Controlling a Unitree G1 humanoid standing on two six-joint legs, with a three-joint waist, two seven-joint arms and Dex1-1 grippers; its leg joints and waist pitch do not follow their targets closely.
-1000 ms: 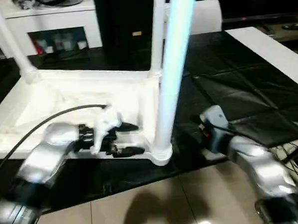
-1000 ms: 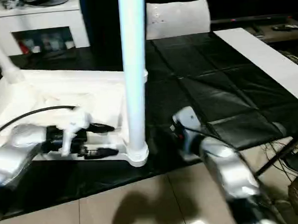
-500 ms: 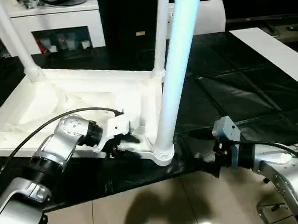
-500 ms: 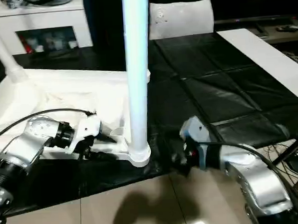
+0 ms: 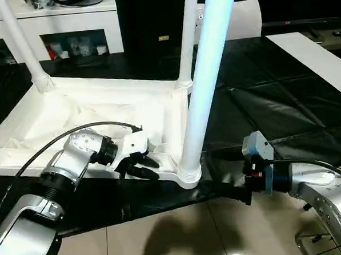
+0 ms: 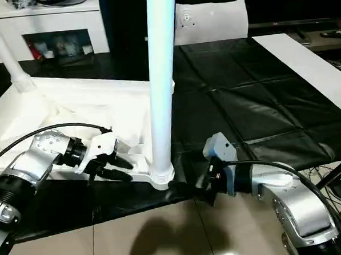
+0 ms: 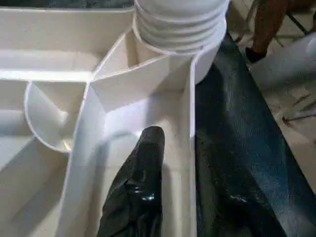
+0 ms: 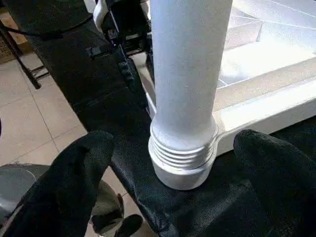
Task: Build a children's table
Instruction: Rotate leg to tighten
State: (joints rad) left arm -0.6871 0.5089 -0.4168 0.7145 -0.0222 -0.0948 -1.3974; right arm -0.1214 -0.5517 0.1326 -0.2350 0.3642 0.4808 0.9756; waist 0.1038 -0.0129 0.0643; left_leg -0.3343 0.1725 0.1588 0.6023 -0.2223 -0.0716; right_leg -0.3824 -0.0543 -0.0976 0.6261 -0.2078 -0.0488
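Right gripper (image 8: 173, 163) gapes wide, empty, flanking the near leg (image 5: 205, 85); left gripper (image 5: 139, 166) pinches the top (image 5: 72, 110)'s rim. Next: close and twist it home.

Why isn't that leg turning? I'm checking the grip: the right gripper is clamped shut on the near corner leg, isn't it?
No: in the right wrist view the right gripper is open, its fingers on either side of the near corner leg, not touching it.
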